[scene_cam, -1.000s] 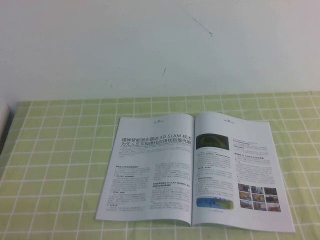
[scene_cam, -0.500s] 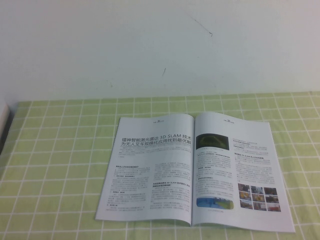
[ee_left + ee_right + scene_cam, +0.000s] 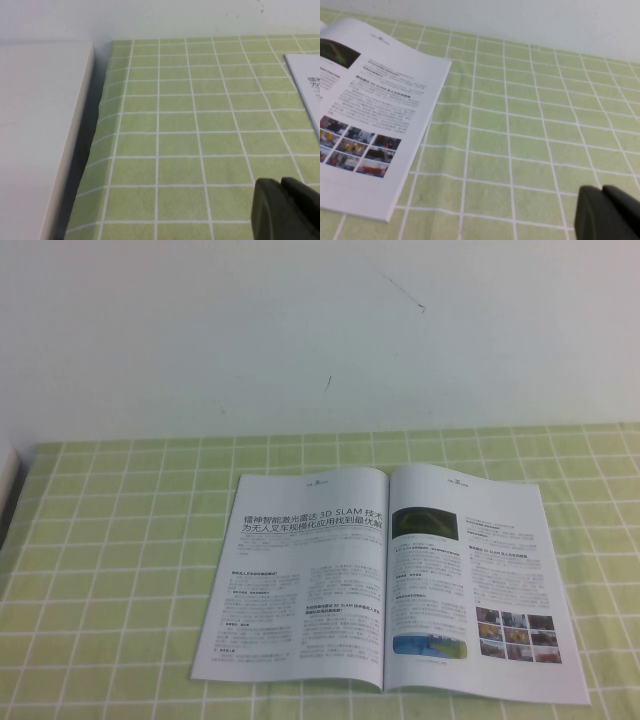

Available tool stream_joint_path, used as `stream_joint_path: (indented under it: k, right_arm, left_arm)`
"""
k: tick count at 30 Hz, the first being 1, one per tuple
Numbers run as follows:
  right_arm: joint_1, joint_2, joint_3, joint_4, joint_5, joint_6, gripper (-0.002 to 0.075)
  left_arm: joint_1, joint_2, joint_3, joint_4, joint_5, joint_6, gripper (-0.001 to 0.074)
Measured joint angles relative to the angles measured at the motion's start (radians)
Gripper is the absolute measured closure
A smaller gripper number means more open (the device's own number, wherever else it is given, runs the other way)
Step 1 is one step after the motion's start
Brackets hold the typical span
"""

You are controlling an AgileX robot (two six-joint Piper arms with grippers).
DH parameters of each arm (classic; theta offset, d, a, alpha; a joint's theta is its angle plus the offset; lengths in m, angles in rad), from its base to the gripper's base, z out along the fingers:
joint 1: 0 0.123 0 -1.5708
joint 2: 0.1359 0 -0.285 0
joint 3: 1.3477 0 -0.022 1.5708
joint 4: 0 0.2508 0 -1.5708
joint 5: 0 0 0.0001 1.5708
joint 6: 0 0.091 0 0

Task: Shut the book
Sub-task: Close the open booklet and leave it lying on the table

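Book [image 3: 385, 580] lies open at lower centre of the high view, spine running away from the robot. Left gripper [image 3: 283, 205] and right gripper [image 3: 605, 212] sit off either side of it, the right likely nearer. Both look closed.

Looks like a bare robot test bench, lab-like: plain white wall [image 3: 300, 330], green checked cloth [image 3: 120, 570] as work surface, white board [image 3: 35, 140] at its left edge, left gripper [image 3: 281, 200] and right gripper [image 3: 602, 205] low over the cloth, jaws together.
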Motion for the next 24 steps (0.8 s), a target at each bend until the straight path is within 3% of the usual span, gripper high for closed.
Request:
stream_joint_path:
  k: [13,24]
  right_arm:
    - [0.0,0.0,0.008,-0.007,-0.093,-0.004,0.073]
    - [0.0,0.0,0.008,-0.007,-0.469,-0.009,0.073]
  left_arm:
    - [0.0,0.0,0.008,0.0,-0.177,0.0,0.0738]
    - [0.0,0.0,0.008,0.0,-0.482,0.0,0.0738]
